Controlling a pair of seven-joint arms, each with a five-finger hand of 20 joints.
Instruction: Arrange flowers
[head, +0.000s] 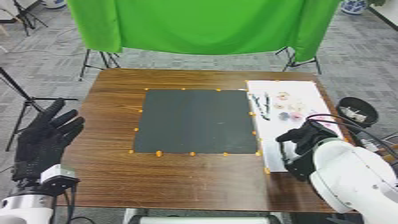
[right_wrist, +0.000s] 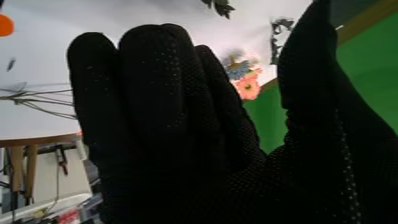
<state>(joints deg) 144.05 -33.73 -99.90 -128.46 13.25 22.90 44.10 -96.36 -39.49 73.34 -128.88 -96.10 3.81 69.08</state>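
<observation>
In the head view, my right hand (head: 306, 136) is over the lower part of a white sheet (head: 309, 89) along the table's right side. Beyond it on the sheet lie small pale and pink flowers (head: 282, 96), a bluish flower (head: 284, 116) and dark green sprigs (head: 262, 104). The left hand (head: 40, 140) is at the table's left edge, its fingers straight. From the right wrist view, the right hand (right_wrist: 164, 130) has straight fingers and a thumb held apart, holding nothing. Past them appear a coral flower (right_wrist: 248, 88), a blue flower (right_wrist: 238, 70), green leaves (right_wrist: 218, 6) and thin stems (right_wrist: 40, 97).
A dark square mat (head: 195, 120) lies mid-table, with orange markers (head: 159, 153) around its edges. A black bin (head: 357, 111) stands beyond the table's right edge. Green cloth (head: 200, 25) hangs behind the table (head: 187, 185). Black cables arch near the right arm.
</observation>
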